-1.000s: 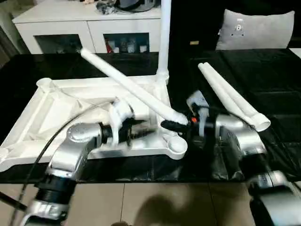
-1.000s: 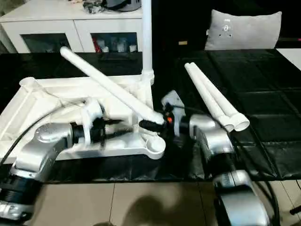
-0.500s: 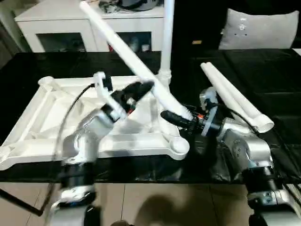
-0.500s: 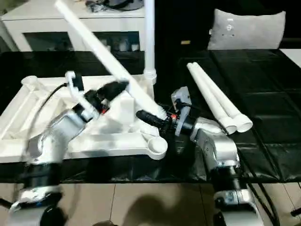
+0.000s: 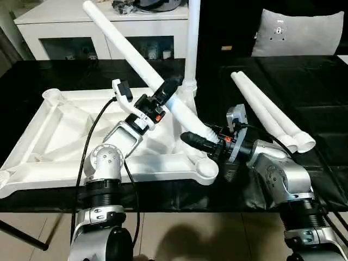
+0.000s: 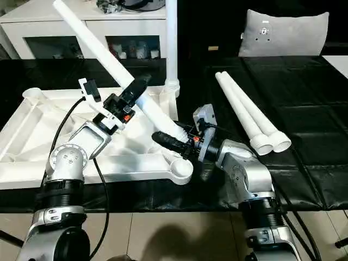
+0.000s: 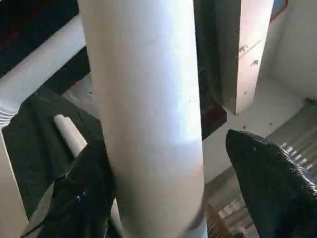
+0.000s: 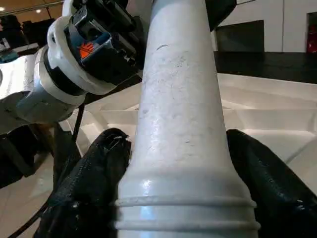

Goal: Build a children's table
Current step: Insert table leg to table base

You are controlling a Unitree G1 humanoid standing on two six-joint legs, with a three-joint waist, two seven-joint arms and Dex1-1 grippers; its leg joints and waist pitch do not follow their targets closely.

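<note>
A black, faintly glossy sheet with square creases covers the bench point(image 5: 304, 103); tan floor shows below its near edge. On it lies the tabletop point(image 5: 60, 136), upside down: white smooth plastic, square, with raised ribs running diagonally and round sockets at its corners.

Nearest, by the tabletop's near right socket point(image 5: 205, 169), the right gripper point(image 5: 202, 140) pinches the ringed, flared foot of a slanted leg point(image 5: 136, 57); the right wrist view shows its two black rubbery fingers point(image 8: 94, 183) pressed on either side of the scuffed white tube. Just above the tabletop's right half, the left gripper point(image 6: 137, 89) straddles the same leg at mid-length, fingers spread; in the left wrist view one finger point(image 7: 270, 183) stands clear of the tube while the other lies against it.

Right of the tabletop, two more tapered legs point(image 5: 269, 114) lie side by side, touching. At the tabletop's far right corner a fourth leg point(image 5: 192, 43) stands upright in its socket. Beyond are a white cabinet point(image 5: 70, 32) with glass doors and a grey cushion point(image 5: 296, 32).

A second ago the slanted leg lay lower and the left gripper was near the tabletop's near rail; now the leg is steeper and that gripper is up on it.
</note>
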